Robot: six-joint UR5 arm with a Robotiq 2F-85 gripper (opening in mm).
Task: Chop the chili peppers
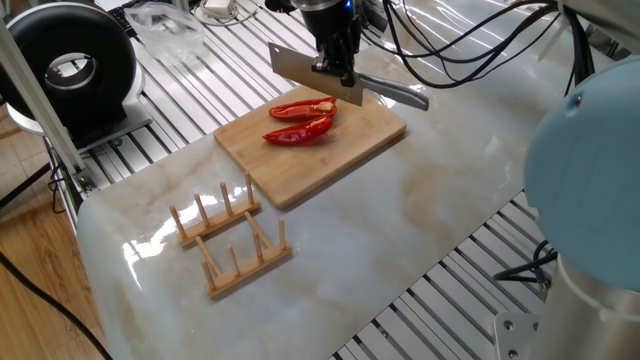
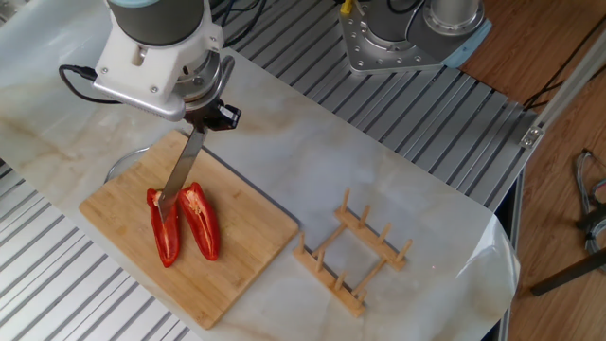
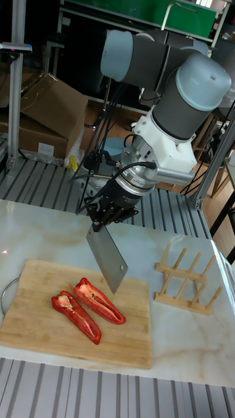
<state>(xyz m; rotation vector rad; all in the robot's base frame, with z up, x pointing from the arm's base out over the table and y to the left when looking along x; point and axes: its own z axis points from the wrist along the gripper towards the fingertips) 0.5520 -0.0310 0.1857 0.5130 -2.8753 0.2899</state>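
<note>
Lying side by side, cut faces up, the two glossy red chili pepper halves (image 3: pixel 85 305) run from about 10 to 4 o'clock across the bamboo cutting board (image 3: pixel 39 326) in the tall fixed view. The gripper (image 3: pixel 106 215) clamps a steel cleaver (image 3: pixel 107 258), its blade raised clear above the halves. A wooden peg rack (image 3: pixel 185 279) sits at 3 o'clock on the marble tabletop (image 3: pixel 186 339).
</note>
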